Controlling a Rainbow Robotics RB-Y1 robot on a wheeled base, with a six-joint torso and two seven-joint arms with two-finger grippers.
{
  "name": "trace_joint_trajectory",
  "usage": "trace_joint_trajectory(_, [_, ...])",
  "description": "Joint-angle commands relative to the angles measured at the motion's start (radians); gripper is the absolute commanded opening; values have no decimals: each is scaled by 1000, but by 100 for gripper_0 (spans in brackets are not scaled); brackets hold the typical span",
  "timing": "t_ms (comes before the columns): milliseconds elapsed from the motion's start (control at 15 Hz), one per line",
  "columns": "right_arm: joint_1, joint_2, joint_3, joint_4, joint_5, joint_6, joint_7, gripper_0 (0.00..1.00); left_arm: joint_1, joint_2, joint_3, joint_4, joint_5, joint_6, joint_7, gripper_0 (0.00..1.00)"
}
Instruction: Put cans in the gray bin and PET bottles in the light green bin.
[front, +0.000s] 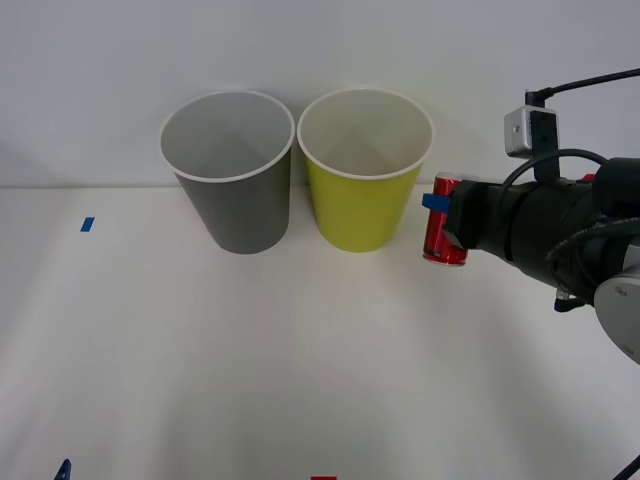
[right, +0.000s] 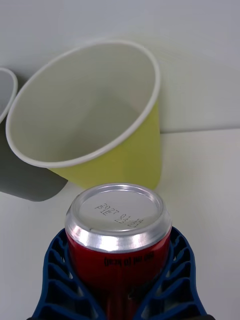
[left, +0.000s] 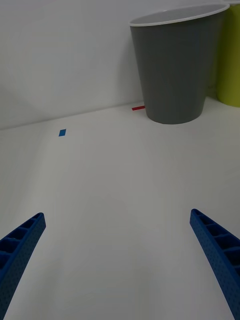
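A small red can with silver ends hangs upright just right of the light green bin, about level with its lower half. My right gripper is shut on the can, its blue fingers hugging both sides. The light green bin opens close ahead of the can, its pale inside bare. The gray bin stands touching the green one on its left, and also shows as gray bin ahead of my open left gripper, which is well above the table at the near left.
Both bins stand against a white wall at the back of the white table. Small blue tape marks and a red mark lie on the table. Open room lies in front of the bins.
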Motion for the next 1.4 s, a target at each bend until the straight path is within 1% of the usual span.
trace_joint_trajectory(67, [0,38,-34,-10,-2,-55,164,0,0,0,0,0,0,0,0,100])
trace_joint_trajectory(200, [0,58,-62,-18,-37,-57,264,0,0,0,0,0,0,0,0,100])
trace_joint_trajectory(333, [-1,75,-75,-30,-51,-57,357,0,0,0,0,0,0,0,0,100])
trace_joint_trajectory(467, [0,89,-100,-32,-91,-59,420,0,0,0,0,0,0,0,0,100])
trace_joint_trajectory(600, [-4,109,-111,-32,-105,-83,471,0,0,0,0,0,0,0,0,100])
trace_joint_trajectory(800, [-21,133,-108,-24,-164,-164,474,0,0,0,0,0,0,0,0,100])
trace_joint_trajectory(933, [-63,156,-97,25,-243,-256,486,0,0,0,0,0,0,0,0,100])
trace_joint_trajectory(1067, [-110,173,-94,80,-309,-307,503,0,0,0,0,0,0,0,0,100])
trace_joint_trajectory(1133, [-138,176,-92,103,-362,-325,517,0,0,0,0,0,0,0,0,100])
trace_joint_trajectory(1267, [-176,164,-85,115,-434,-332,537,0,0,0,0,0,0,0,0,100])
trace_joint_trajectory(1333, [-196,153,-72,114,-448,-333,546,0,0,0,0,0,0,0,0,100])
trace_joint_trajectory(1400, [-208,129,-55,115,-444,-344,546,0,0,0,0,0,0,0,0,100])
